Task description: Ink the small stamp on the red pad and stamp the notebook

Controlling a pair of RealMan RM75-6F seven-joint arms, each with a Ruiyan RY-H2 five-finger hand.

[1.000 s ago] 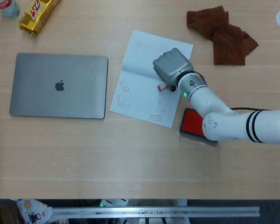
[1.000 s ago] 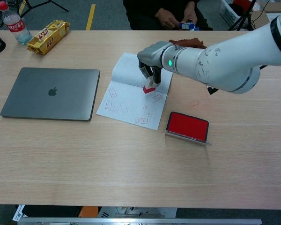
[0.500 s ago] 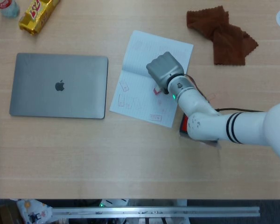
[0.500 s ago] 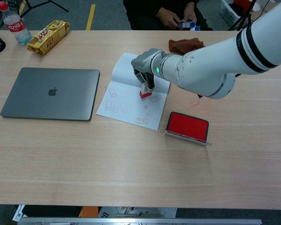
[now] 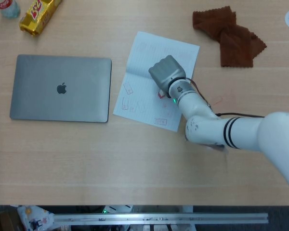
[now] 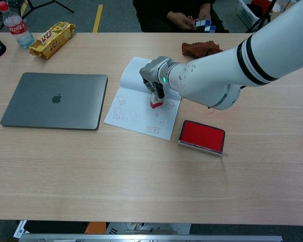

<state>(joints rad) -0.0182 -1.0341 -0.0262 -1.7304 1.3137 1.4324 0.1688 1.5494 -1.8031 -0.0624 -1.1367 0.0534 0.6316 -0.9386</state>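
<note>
An open notebook [image 5: 144,57] [image 6: 134,116] lies in the middle of the table with several red stamp marks on its near page. My right hand [image 5: 166,74] [image 6: 152,75] grips the small red-and-white stamp [image 6: 155,101] [image 5: 160,93] from above. The stamp's base touches the notebook's near page. The red ink pad [image 6: 202,136] stands open to the right of the notebook; in the head view my arm hides most of it. My left hand is out of both views.
A closed grey laptop [image 5: 61,88] [image 6: 54,100] lies left of the notebook. A brown cloth [image 5: 229,35] [image 6: 199,48] sits at the far right, a yellow snack pack [image 6: 52,39] and a bottle [image 6: 15,24] at the far left. A person [image 6: 179,15] sits behind the table.
My right hand has moved left and down over the notebook, bringing the stamp from above the page onto the paper.
</note>
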